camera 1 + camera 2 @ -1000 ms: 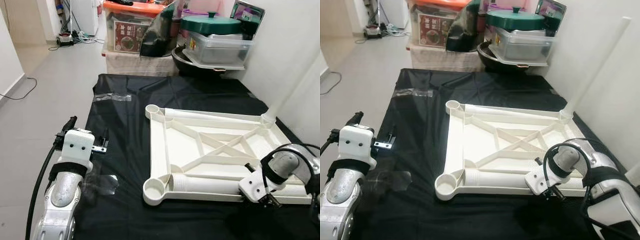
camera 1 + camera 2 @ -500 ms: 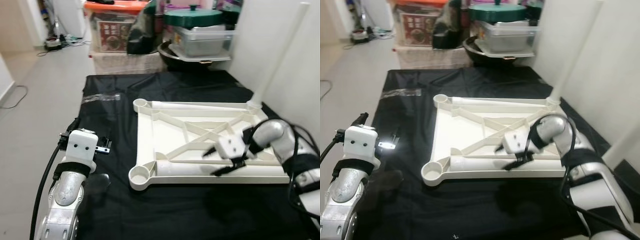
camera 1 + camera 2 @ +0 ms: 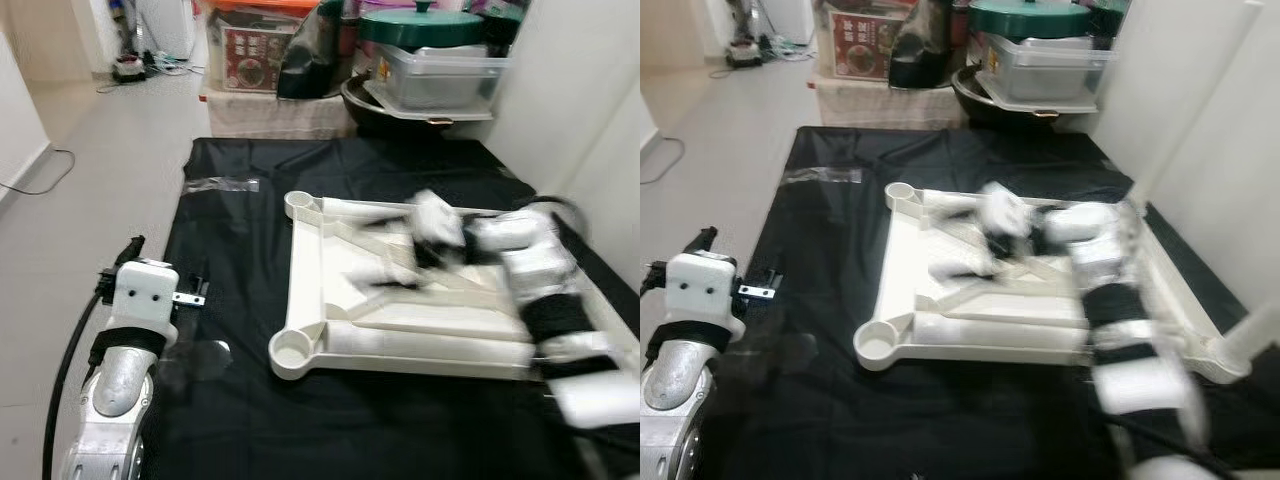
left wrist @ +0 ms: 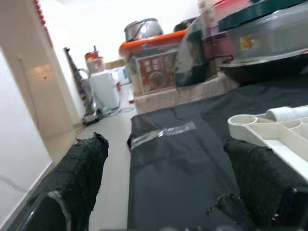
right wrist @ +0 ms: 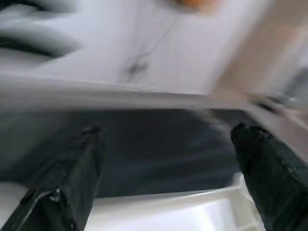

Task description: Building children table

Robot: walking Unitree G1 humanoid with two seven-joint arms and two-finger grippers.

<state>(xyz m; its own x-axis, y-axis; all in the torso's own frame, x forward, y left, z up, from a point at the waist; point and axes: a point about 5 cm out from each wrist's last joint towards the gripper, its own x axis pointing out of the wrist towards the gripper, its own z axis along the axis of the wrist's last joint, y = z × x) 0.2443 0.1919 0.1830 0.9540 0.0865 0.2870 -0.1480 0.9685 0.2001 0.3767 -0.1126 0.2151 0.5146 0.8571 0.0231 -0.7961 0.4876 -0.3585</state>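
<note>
So my right arm has swept a long way in a second: from the near right corner of the tabletop frame, where its wrist sat low against the edge, up and across toward the middle of the far side. It is smeared with motion now, and the right gripper reads as a blurred white-and-dark patch over the diagonal ribs. In the right wrist view its two black fingers stand wide apart with nothing between them, so I judge it empty and spread. My read is that the arm has let go of the near edge and is reaching for a new hold or a leg socket; no assembly step looks finished by this move.

The left gripper hangs off to the left above the black sheet, well apart from the frame; its fingers are also spread with nothing held.

The frame lies upside down on the sheet: pale cream moulded plastic, smooth and slightly glossy, square, with crossed stiffening ribs and a round open socket at the near left corner. One white leg, a slim tapered tube, stands upright in the far right corner against the wall. The sheet is thin, dark and wrinkled, with a strip of clear tape on it. Behind are stacked plastic bins and a green lid.
</note>
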